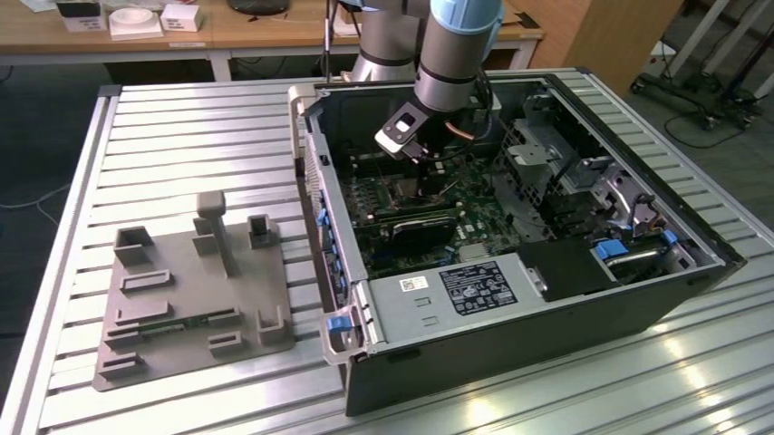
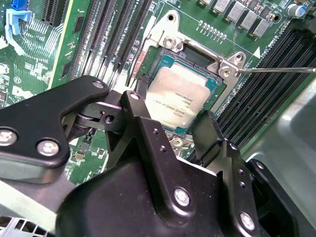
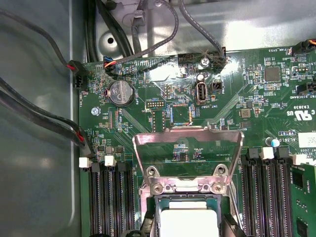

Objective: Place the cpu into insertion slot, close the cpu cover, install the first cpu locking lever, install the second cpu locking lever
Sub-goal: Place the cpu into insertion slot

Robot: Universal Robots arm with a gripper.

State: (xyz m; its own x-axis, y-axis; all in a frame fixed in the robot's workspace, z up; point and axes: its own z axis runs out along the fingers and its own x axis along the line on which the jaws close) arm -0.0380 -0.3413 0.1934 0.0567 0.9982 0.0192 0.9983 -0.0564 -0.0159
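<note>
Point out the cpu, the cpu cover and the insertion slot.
the cpu [image 2: 180, 94]: second wrist view, middle of its silver top.
the cpu cover [image 3: 187, 134]: first wrist view, free-end bar of the raised frame.
the insertion slot [image 3: 187, 200]: first wrist view, dark frame edge between hinge and chip.

In second wrist view my gripper [image 2: 168, 111] covers one edge of the cpu [image 2: 180, 91] and insertion slot [image 2: 165, 61]; first wrist view crops both

You have an open black computer case [image 1: 508, 353] lying on a slatted metal table [image 1: 181, 136], a grey fixture plate [image 1: 181, 272] just beside it toward the exterior view's left, and a wooden desk [image 1: 242, 32] behind
</note>
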